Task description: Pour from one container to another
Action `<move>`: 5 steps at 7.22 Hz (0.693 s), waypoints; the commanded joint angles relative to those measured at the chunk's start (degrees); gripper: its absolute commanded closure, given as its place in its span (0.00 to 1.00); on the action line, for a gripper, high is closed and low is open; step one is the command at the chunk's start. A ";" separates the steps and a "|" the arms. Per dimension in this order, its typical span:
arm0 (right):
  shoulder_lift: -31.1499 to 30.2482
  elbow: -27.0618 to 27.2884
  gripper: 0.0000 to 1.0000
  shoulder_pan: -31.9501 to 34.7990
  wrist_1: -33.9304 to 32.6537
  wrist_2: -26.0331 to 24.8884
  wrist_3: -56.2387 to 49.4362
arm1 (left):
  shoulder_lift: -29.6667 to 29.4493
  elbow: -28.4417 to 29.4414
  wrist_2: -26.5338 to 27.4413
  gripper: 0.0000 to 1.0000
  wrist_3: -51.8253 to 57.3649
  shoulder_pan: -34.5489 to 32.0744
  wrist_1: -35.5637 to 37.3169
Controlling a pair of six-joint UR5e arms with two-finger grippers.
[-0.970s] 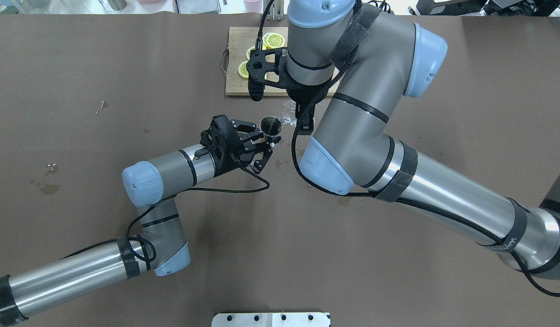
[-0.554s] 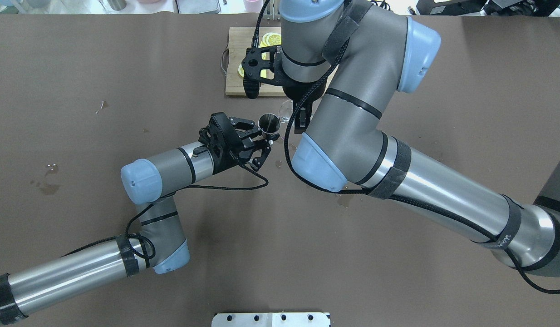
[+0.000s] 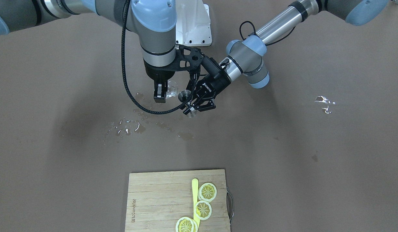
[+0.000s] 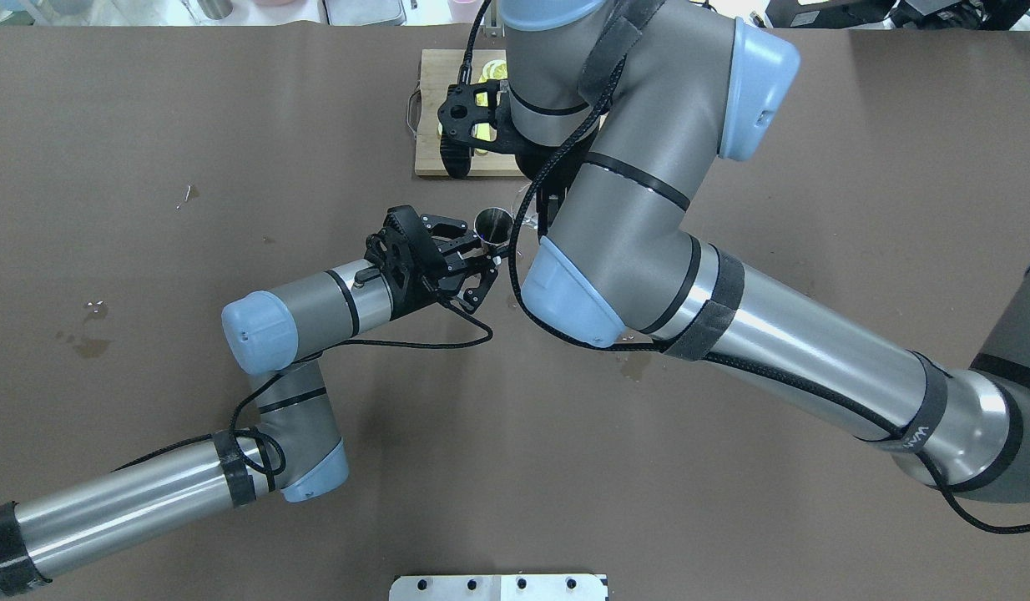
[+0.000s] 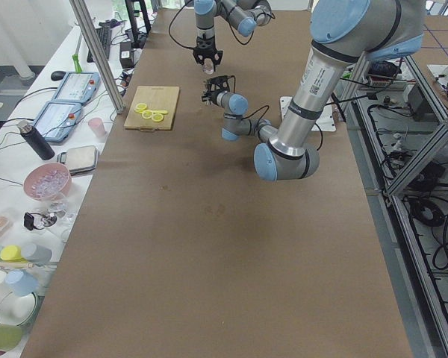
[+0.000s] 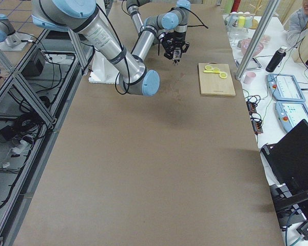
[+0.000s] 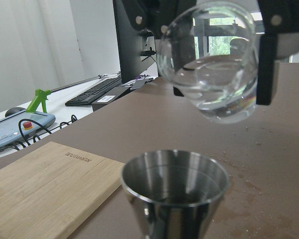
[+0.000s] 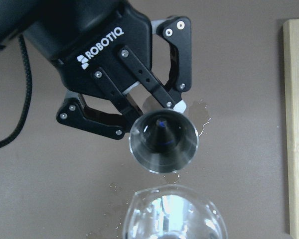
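Note:
My left gripper is shut on the waist of the steel jigger, holding it upright well above the brown table. The jigger's open cup faces up; in the right wrist view the jigger sits between the left gripper's fingers. My right gripper is shut on the clear glass, which is tilted towards the jigger. In the left wrist view the glass hangs above and just behind the jigger's rim, with clear liquid in it. I see no stream.
A wooden cutting board with lemon slices and a yellow strip lies at the far side. Spilled drops mark the table near the grippers. A white base plate sits by the robot.
The right arm has shifted left and towards the far side, but the glass has hardly moved. The left gripper with the jigger has stayed almost still.

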 commanded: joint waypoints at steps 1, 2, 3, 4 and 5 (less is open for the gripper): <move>1.26 -1.61 1.00 -0.17 -0.49 0.00 0.00 | 0.09 0.00 -0.15 1.00 0.00 -0.01 0.00; 1.35 -1.78 1.00 -0.18 -1.01 0.00 0.00 | 0.00 0.00 -0.07 1.00 0.00 -0.01 0.00; 1.78 -1.79 1.00 -0.26 -2.15 0.00 0.00 | 0.00 0.00 -0.07 1.00 0.00 -0.01 0.00; 2.14 -1.79 1.00 -0.26 -3.03 0.00 0.00 | 0.00 0.09 -0.07 1.00 0.00 -0.01 0.00; 2.49 -1.79 1.00 -0.26 -3.65 0.00 0.00 | 0.00 0.01 -0.07 1.00 0.00 -0.01 0.00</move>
